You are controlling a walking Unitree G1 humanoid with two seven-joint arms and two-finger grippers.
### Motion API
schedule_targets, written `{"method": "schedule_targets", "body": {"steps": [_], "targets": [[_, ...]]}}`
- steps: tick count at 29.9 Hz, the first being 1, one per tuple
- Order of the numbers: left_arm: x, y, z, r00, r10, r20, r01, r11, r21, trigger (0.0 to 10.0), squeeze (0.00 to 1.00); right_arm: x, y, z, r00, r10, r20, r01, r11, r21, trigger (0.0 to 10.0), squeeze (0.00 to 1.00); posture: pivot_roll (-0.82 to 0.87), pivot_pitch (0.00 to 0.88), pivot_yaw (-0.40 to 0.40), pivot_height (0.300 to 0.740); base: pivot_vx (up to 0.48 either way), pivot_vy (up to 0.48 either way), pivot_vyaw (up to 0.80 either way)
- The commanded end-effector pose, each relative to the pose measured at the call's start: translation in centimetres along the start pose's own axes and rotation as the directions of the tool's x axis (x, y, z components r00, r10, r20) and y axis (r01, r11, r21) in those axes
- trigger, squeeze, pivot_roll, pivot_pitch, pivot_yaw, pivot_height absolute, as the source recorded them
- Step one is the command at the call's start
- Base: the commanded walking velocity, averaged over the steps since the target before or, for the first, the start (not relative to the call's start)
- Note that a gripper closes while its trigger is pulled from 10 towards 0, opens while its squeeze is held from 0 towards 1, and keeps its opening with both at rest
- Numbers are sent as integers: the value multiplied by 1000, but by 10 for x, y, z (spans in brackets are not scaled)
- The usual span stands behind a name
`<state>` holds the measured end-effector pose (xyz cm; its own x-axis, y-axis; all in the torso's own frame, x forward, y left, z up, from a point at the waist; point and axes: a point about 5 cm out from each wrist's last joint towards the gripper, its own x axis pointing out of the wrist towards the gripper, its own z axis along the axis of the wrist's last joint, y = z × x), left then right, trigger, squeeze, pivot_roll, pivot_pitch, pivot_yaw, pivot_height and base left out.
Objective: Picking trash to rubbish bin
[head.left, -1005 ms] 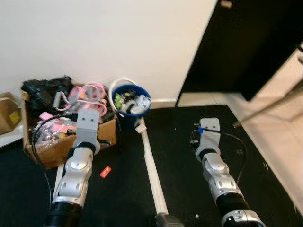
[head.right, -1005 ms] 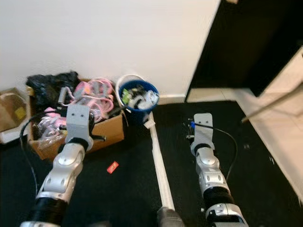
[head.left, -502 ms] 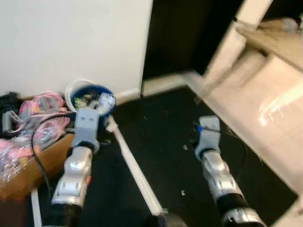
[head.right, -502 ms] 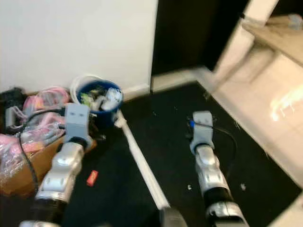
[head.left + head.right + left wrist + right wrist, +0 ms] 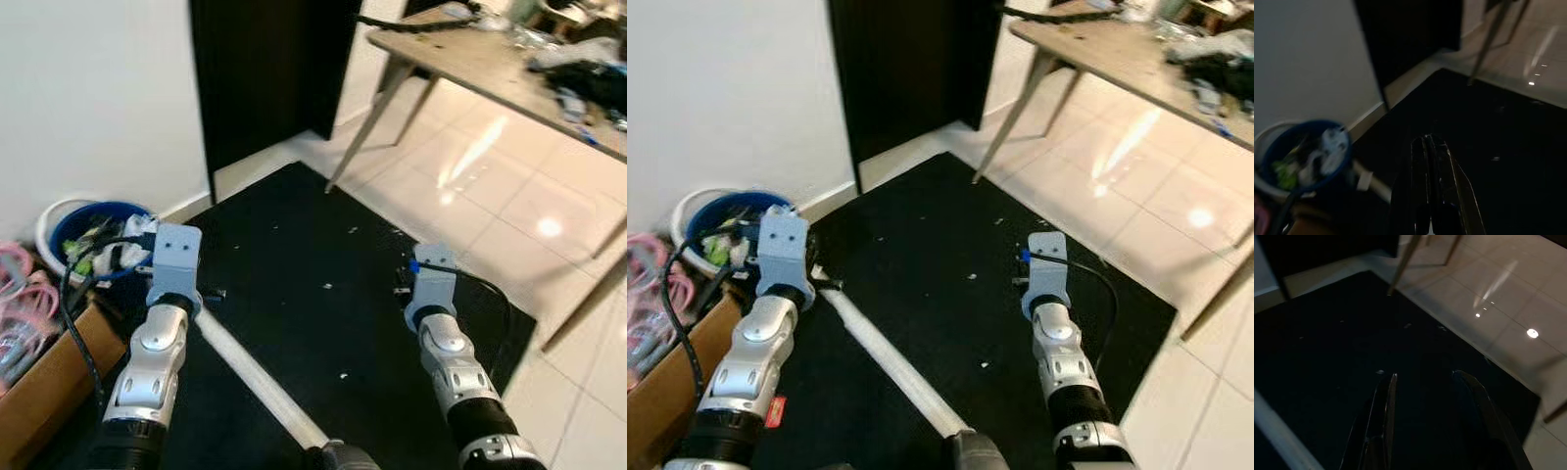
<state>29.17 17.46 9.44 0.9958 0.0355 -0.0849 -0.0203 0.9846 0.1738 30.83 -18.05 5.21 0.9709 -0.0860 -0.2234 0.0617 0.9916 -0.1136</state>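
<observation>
Item 1, left gripper (image 5: 1431, 161): held low over the black mat (image 5: 323, 323), fingers pressed together, nothing between them.

Item 2, right gripper (image 5: 1432, 396): also over the mat, fingers spread apart, empty.

Item 3, white strip (image 5: 884, 358): lies slantwise on the mat between the 2 arms.

Item 4, red scrap (image 5: 776, 412): on the mat beside the left forearm, just by the cardboard box (image 5: 49, 377).

Item 5, pale crumbs (image 5: 327, 287): scattered on the mat ahead of both grippers, well apart from the jaws.

Item 6, blue rubbish bin (image 5: 93, 230): against the wall, already holding trash, beyond the left gripper.

Item 7, table (image 5: 470, 59): farthest, on tile.

Step judged: searching for trash; next move calls for choosing a piece and lowering an opened gripper onto it.
</observation>
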Motion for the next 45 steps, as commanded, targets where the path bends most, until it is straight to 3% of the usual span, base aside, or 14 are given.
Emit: {"method": "schedule_targets", "body": {"steps": [1, 18, 29, 45], "targets": [[-1, -4, -1, 1000, -12, -3, 12, 1000, -8, 10000, 0, -1, -1, -1, 1000, -1, -10, 0, 1000, -8, 10000, 0, 55, 32, -68, 740, 0, 0, -800], [-3, -7, 0, 999, -38, 9, 38, 999, -30, 10000, 0, 0, -7, -2, 1000, -5, -12, 5, 1000, -15, 10000, 0, 52, 22, -74, 740, 0, 0, -800], [-3, -7, 1, 999, -39, 17, 39, 999, -3, 10000, 0, 0, -6, 1, 1000, 1, 12, -1, 1000, -13, 10000, 0, 53, 29, -74, 740, 0, 0, -751], [-3, -11, 3, 997, -63, 37, 63, 998, -3, 10000, 0, 0, -5, 4, 1000, 6, 26, -5, 1000, -23, 10000, 0, 49, 35, -77, 740, 83, 0, -27]]}}
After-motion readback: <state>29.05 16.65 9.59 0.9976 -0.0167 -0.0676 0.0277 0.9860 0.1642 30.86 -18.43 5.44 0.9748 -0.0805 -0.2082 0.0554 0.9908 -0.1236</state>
